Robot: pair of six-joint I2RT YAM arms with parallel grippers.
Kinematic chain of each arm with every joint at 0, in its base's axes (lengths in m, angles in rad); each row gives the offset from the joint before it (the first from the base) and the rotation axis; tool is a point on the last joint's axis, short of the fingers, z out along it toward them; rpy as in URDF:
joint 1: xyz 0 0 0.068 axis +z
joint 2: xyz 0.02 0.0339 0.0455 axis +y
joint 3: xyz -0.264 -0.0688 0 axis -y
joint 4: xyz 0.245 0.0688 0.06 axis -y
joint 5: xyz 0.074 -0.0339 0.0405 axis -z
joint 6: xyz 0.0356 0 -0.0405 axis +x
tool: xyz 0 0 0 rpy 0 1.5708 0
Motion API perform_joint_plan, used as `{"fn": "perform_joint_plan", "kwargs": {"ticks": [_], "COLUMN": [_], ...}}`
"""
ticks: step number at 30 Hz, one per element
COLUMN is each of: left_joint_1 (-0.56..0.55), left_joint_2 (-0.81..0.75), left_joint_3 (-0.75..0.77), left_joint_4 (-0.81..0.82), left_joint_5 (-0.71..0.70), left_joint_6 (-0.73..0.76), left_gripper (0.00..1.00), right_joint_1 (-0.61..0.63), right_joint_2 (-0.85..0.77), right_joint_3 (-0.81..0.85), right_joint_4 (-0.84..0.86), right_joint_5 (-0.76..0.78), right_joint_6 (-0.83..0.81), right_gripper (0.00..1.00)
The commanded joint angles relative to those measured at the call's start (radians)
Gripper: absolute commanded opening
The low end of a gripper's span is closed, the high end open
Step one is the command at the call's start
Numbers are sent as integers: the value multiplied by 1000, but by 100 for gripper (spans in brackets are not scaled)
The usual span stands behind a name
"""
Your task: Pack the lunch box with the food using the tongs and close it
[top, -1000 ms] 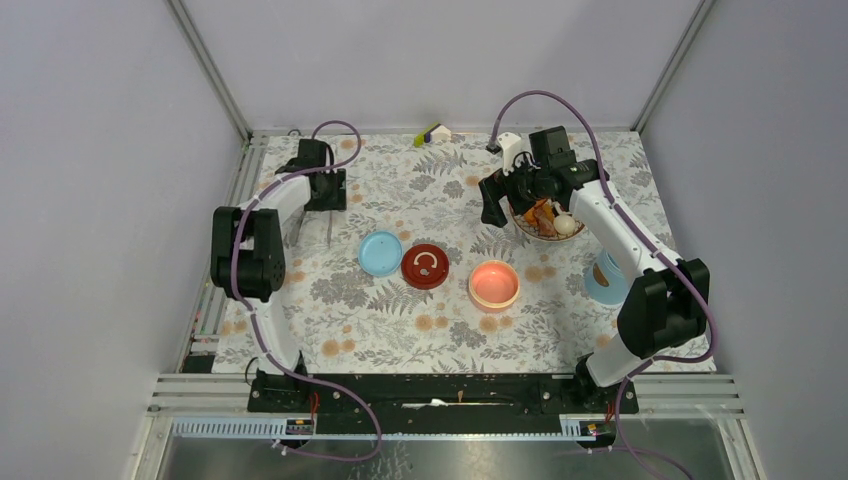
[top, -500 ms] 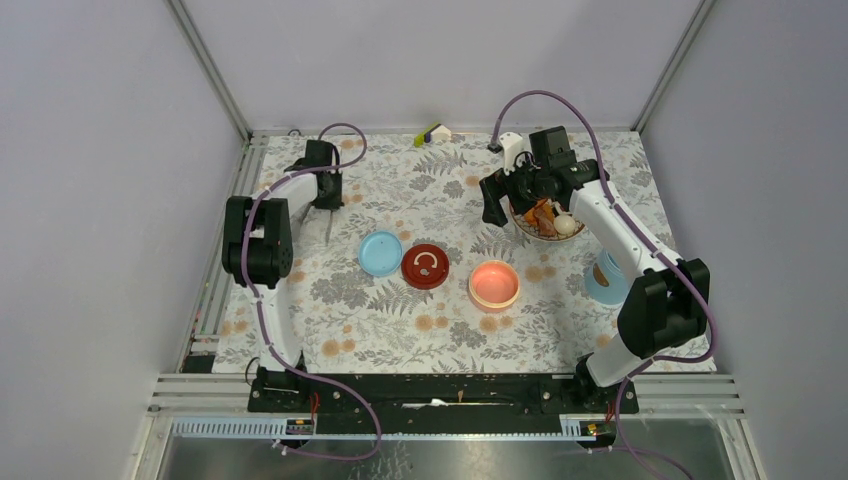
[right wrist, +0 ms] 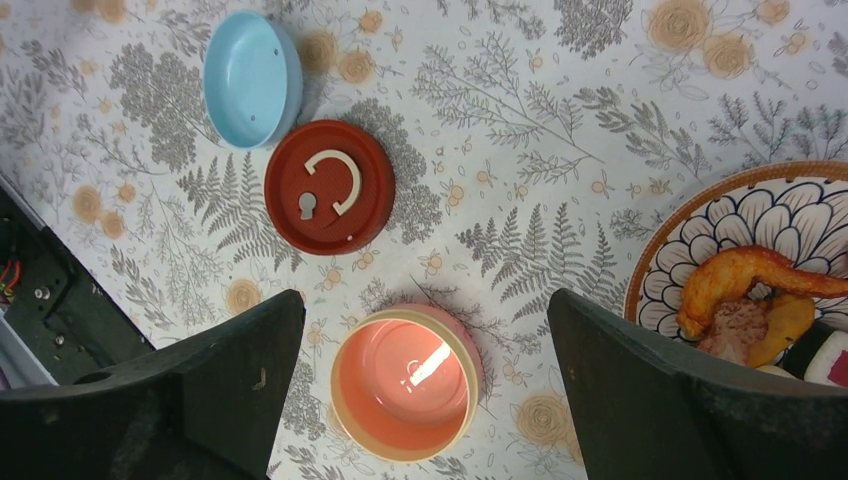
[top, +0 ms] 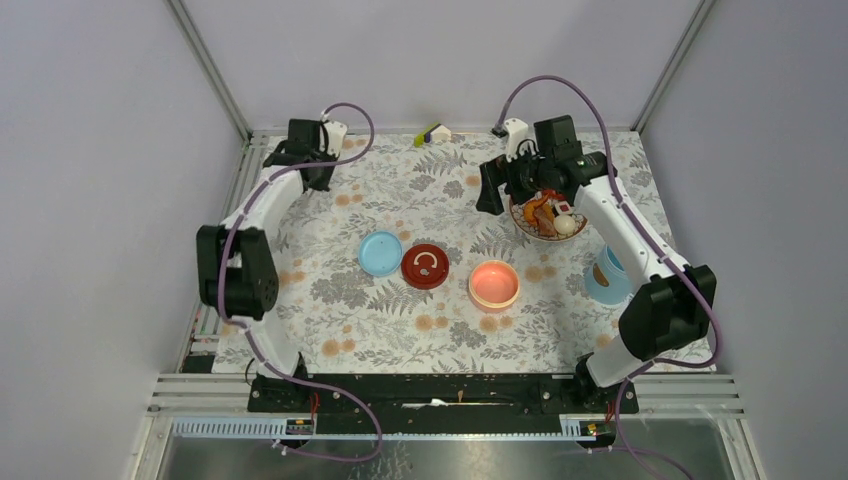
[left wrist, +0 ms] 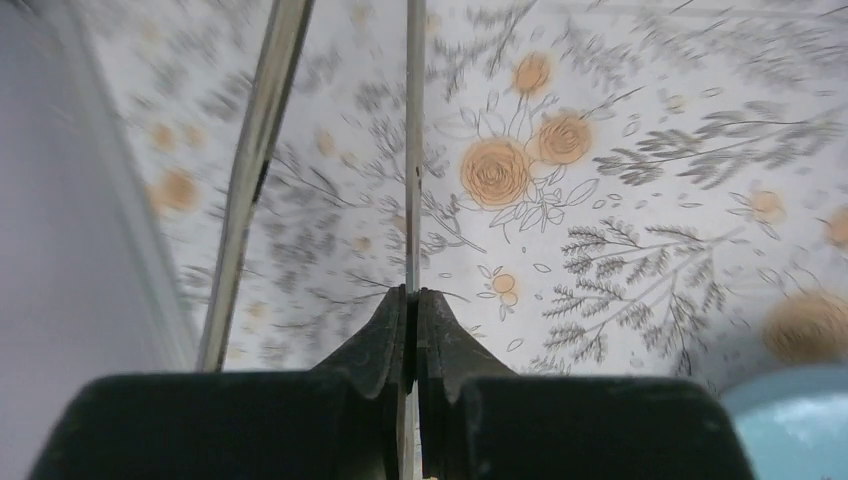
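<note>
My left gripper (left wrist: 411,295) is shut on one thin silvery arm of the tongs (left wrist: 411,150), and the other arm (left wrist: 255,170) splays out to the left. It is over the back left corner of the table (top: 318,180). My right gripper (right wrist: 425,300) hangs open and empty behind the salmon-pink bowl (right wrist: 405,380) (top: 494,284), beside the food dish (top: 487,190). The food (right wrist: 745,280) (top: 548,215), orange and brown pieces with a white egg (top: 566,225), lies in the patterned dish (right wrist: 700,195). The light-blue disc (top: 380,253) and the light-blue cup (top: 605,278) rest on the table.
A dark red round lid with a white C-shaped mark (top: 425,265) (right wrist: 330,187) lies between the blue disc and the pink bowl. A small yellow-green and white object (top: 433,133) sits at the back edge. Metal rails border the flowered tablecloth on the left.
My left gripper has closed on the tongs and swung with them toward the back left corner. My right arm has shifted slightly toward the back and stays open.
</note>
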Motion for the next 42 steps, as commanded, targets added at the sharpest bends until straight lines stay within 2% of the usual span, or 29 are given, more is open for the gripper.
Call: {"fn": "perform_joint_plan", "kwargs": {"ticks": [1, 6, 11, 14, 18, 22, 26, 29, 31, 32, 35, 36, 38, 40, 42], "left_joint_1": [-43, -65, -107, -119, -136, -153, -173, -185, -191, -195, -210, -218, -230, -235, -239], "left_joint_2": [-227, -418, -644, -769, -875, -933, -970, -989, -995, -995, -994, -995, -1005, -1015, -1021], "left_joint_3": [-15, -140, -374, -473, -577, -663, -777, -875, -923, -942, -991, -1004, -1023, -1025, -1009], "left_joint_4": [-1, 73, 323, 455, 559, 669, 849, 1028, 1154, 1205, 1340, 1373, 1396, 1384, 1332], "left_joint_5": [85, 192, 240, 318, 455, 583, 695, 772, 809, 822, 847, 849, 854, 866, 878], "left_joint_6": [289, 436, 651, 748, 949, 1093, 1211, 1260, 1259, 1257, 1264, 1264, 1273, 1285, 1315], "left_gripper": [0, 0, 0, 0, 0, 0, 0, 0, 0, 0, 0, 0, 0, 0, 0], "right_joint_1": [8, 7, 7, 7, 7, 7, 7, 7, 7, 8, 8, 10, 22, 45, 68], "right_joint_2": [-91, -126, -121, -142, -146, -141, -164, -171, -179, -186, -181, -163, -133, -105, -112], "right_joint_3": [48, 82, 123, 112, 127, 152, 107, 49, -48, -80, -256, -298, -351, -372, -369], "right_joint_4": [75, 49, -22, -28, -24, -15, 102, 236, 389, 503, 932, 1133, 1350, 1477, 1443], "right_joint_5": [-30, -62, -156, -295, -450, -505, -596, -668, -723, -745, -806, -817, -827, -828, -809], "right_joint_6": [39, -5, 4, 0, 49, 105, 241, 410, 601, 664, 1067, 1207, 1413, 1508, 1471], "right_gripper": [99, 98, 99, 98, 99, 99, 99, 99, 99, 99, 99, 99, 99, 99, 99]}}
